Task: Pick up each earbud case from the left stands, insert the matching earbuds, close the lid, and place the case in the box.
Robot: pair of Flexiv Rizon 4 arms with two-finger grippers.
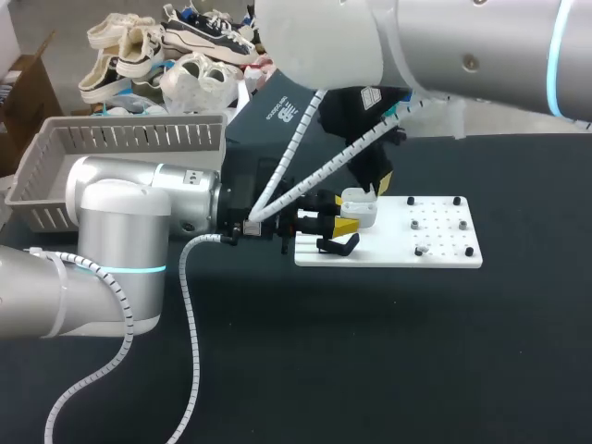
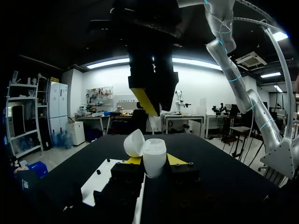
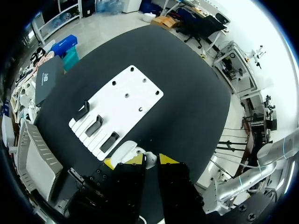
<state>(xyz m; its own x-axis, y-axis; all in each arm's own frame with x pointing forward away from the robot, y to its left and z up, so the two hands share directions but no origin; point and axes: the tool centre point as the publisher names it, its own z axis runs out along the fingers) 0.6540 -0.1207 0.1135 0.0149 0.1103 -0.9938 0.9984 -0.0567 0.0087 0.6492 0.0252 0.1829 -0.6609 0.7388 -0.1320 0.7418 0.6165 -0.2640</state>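
A white earbud case (image 1: 359, 209) with its lid swung open is held upright over the left end of the white board (image 1: 444, 254). My left gripper (image 1: 354, 219) is shut on it. In the left wrist view the case (image 2: 154, 151) stands between the yellow tips of the left gripper (image 2: 154, 164). My right gripper (image 1: 377, 185) hangs just above the open case, seen there from below (image 2: 147, 100). In the right wrist view the right gripper (image 3: 150, 159) is shut on a small white earbud (image 3: 149, 157), right over the case (image 3: 124, 150).
Black stands (image 3: 95, 125) line the board's left end. Small pegs (image 1: 416, 225) dot its right half. A grey slatted basket (image 1: 120, 139) sits at the back left, with a flat black box (image 1: 273, 116) beside it.
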